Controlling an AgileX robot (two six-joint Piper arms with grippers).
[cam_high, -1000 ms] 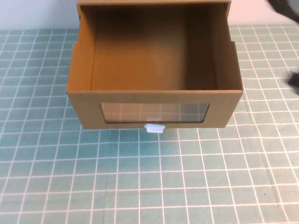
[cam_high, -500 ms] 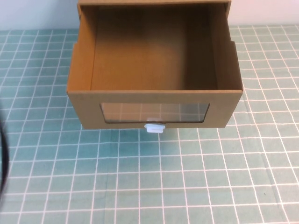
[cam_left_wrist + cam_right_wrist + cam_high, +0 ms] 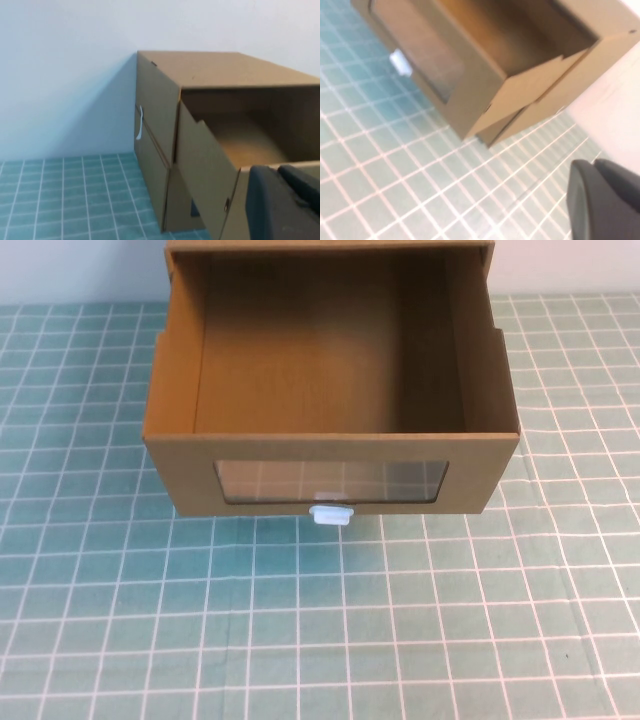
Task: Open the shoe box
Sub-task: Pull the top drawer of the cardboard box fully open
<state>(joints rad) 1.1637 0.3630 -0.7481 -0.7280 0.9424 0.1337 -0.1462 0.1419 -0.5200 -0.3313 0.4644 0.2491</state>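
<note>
The brown cardboard shoe box (image 3: 330,455) stands at the table's far middle. Its drawer is slid out toward me, and the inside shows nothing in it. The front panel has a clear window (image 3: 330,481) and a white pull tab (image 3: 331,513) under it. Neither arm shows in the high view. My left gripper (image 3: 277,170) hangs off the box's left side, shut, holding nothing, facing the sleeve (image 3: 220,67) and the drawer side (image 3: 205,170). My right gripper (image 3: 594,162) is off the box's right side above the mat, shut and holding nothing; the drawer (image 3: 470,95) and tab (image 3: 399,62) show there.
A teal mat with a white grid (image 3: 320,630) covers the table. A pale wall (image 3: 65,75) rises right behind the box.
A dark arm part at the high view's upper right a second ago is gone. A dark curved edge at the far left half a second ago has also left. The box has not moved.
</note>
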